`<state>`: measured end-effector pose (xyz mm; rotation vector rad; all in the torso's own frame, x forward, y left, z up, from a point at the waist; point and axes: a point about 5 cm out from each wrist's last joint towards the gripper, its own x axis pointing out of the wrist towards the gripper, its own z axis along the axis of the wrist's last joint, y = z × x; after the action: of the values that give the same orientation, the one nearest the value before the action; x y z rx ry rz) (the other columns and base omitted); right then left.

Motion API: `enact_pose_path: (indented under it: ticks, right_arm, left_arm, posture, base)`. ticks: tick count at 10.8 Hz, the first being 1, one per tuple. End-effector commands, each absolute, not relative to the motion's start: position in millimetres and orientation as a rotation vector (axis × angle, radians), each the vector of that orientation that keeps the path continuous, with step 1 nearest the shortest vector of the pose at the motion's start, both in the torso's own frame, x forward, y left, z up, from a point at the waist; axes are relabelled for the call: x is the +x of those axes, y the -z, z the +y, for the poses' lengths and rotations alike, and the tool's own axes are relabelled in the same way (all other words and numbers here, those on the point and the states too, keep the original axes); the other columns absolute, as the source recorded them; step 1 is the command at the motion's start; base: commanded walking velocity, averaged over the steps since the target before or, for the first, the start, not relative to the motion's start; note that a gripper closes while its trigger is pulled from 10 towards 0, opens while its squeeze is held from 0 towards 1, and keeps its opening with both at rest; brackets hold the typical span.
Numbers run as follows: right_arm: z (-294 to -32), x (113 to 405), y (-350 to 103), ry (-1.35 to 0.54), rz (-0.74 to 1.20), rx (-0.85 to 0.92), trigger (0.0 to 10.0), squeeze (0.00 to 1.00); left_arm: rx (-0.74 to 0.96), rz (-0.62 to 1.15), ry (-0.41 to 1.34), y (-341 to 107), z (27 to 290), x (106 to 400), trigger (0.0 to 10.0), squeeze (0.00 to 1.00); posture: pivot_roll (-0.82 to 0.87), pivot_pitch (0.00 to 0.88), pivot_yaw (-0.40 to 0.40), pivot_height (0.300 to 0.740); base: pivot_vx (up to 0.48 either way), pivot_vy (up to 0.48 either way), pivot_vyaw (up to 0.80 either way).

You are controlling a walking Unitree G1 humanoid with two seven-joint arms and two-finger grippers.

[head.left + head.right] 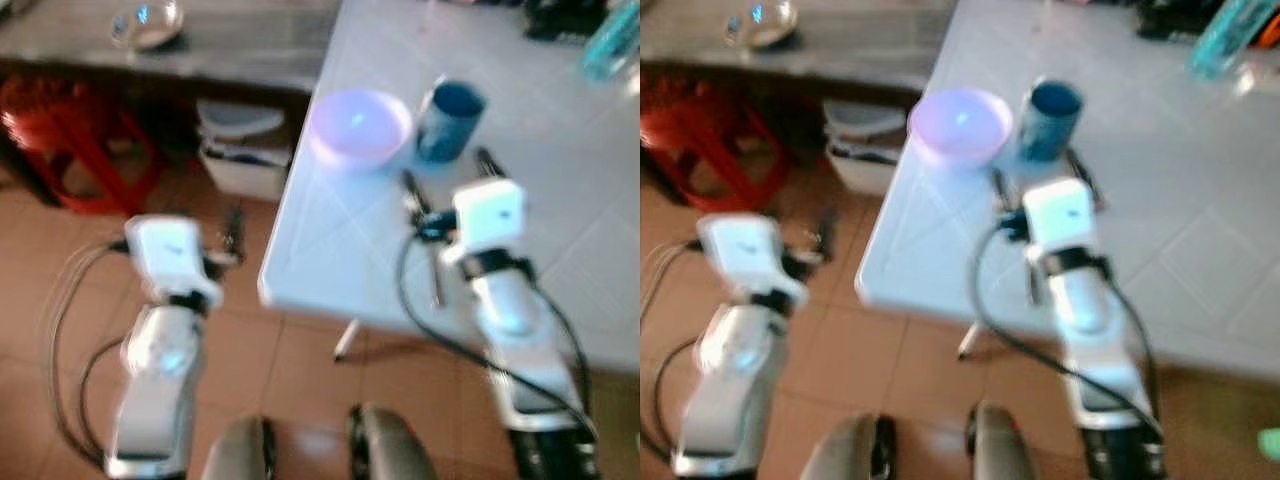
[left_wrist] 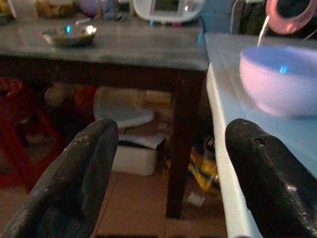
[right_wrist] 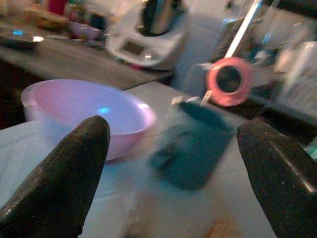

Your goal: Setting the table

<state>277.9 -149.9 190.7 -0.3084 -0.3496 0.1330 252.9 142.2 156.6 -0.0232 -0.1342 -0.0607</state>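
Right gripper, eye views: right gripper (image 1: 445,175) over the white table (image 1: 560,250), fingers spread with nothing between them; blue cup (image 1: 448,120) just ahead of the tips, pink bowl (image 1: 358,125) ahead and to its left, touching or nearly touching the cup.
Left gripper, eye views: left gripper (image 1: 232,235) off the table edge, over the floor; fingers blurred here.
Left wrist view: fingers (image 2: 79,168) apart, empty; bowl ahead on the table corner.
Right wrist view: cup centred between open fingers (image 3: 64,173), bowl beside it.
Handling, judged: cup looks light, rigid, smooth-walled, possibly slippery; pinch across the body mid-height. Bowl likely light plastic; grip its rim.
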Motion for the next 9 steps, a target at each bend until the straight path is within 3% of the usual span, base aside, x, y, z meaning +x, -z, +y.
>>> enact_pose_path:
  ticks: [1,3,9]
  right_arm:
    - [-140.0,278.3,-194.0,-0.179,-0.379,-0.311,10.0,0.00]
    - [-137.5,281.4,-197.0,-0.205,-0.395,-0.330,10.0,0.00]
    - [-116.9,286.1,-201.6,-0.457,-0.433,-0.421,10.0,0.00]
  left_arm:
    - [-0.001,-0.130,0.026,-156.4,152.5,251.0,10.0,0.00]
    - [-0.005,-0.128,0.018,-156.6,153.7,250.9,10.0,0.00]
    - [0.005,-0.115,-0.045,-155.2,159.8,250.4,10.0,0.00]
  posture:
    - [-0.01,0.221,-0.001,0.740]
    - [-0.01,0.226,0.002,0.740]
    - [-0.01,0.238,0.008,0.740]
  base:
    - [0.296,0.000,0.00]
    - [0.337,0.000,0.00]
    - [0.000,0.000,0.00]
